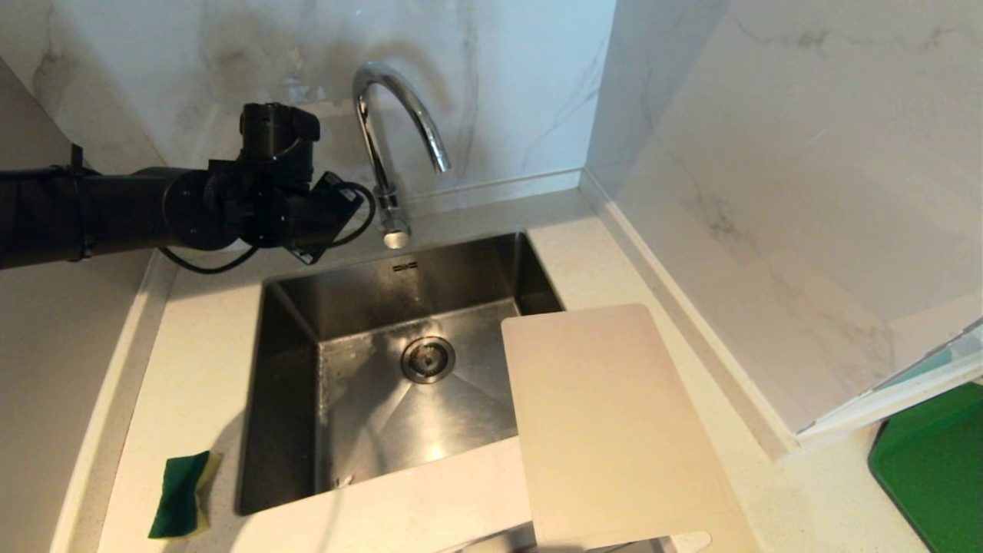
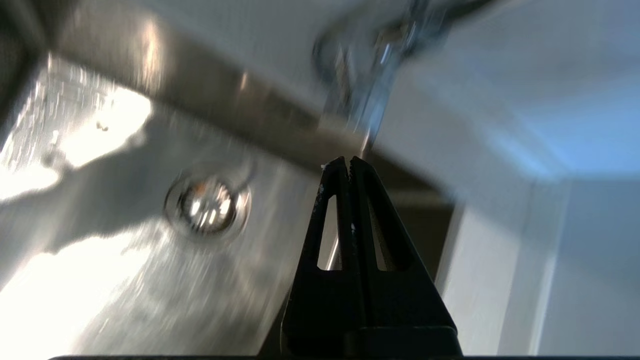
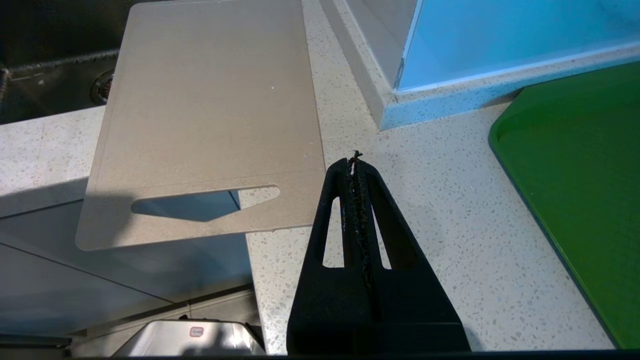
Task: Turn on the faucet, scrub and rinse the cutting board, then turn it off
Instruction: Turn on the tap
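Note:
The chrome gooseneck faucet (image 1: 392,115) stands behind the sink, and no water shows at its spout. My left arm (image 1: 115,207) reaches in from the left, with its wrist just left of the faucet's base. In the left wrist view my left gripper (image 2: 348,160) is shut and empty, its tips close under the blurred faucet (image 2: 370,75) base. The cream cutting board (image 1: 614,430) lies flat on the counter, one corner over the sink's right edge. My right gripper (image 3: 355,162) is shut and empty over the counter, beside the handle-slot end of the cutting board (image 3: 210,110).
The steel sink (image 1: 292,307) has a round drain (image 1: 428,359). A green and yellow sponge (image 1: 184,495) lies on the counter at the sink's front left. A dark green mat (image 1: 933,468) sits far right. Marble walls close in behind and to the right.

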Robot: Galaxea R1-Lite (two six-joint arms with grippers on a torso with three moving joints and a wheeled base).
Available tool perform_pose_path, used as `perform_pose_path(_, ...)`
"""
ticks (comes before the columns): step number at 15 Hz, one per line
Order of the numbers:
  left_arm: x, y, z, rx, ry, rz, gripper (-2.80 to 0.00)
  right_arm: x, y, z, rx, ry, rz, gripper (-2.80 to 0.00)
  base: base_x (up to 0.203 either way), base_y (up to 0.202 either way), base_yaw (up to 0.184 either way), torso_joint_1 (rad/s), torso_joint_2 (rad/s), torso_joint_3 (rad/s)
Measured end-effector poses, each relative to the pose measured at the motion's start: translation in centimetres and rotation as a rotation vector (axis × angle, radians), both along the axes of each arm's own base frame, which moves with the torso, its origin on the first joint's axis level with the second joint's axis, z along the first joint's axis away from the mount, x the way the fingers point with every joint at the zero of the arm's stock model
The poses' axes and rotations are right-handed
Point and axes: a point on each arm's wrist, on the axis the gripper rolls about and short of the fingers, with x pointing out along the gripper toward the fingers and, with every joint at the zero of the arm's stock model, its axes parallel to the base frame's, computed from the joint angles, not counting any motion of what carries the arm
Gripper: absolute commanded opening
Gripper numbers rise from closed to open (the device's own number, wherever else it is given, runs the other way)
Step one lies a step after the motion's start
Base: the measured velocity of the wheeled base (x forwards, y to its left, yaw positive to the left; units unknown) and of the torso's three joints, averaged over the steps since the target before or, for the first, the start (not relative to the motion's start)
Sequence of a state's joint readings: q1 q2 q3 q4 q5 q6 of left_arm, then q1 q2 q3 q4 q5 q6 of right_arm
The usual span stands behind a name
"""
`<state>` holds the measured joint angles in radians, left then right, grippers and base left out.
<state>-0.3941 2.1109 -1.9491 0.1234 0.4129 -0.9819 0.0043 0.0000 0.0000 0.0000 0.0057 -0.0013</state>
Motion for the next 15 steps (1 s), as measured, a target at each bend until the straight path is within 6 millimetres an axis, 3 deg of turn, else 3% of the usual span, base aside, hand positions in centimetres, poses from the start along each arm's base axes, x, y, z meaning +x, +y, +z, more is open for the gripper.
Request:
perform_pose_path(7,0.7,-0.7,-1.1,0.032,-0.027,0.161,-2.80,0.0,0.0,0.0,0.000,0.000,0.000,-2.80,0.000,0.000,0.000,0.000,0.00,0.000)
perform_pose_path(15,2.1,-0.4,-2.8,0.062,0.016,0.118,-2.80,0.0,0.0,0.0,0.000,0.000,0.000,-2.80,0.000,0.000,0.000,0.000,0.00,0.000)
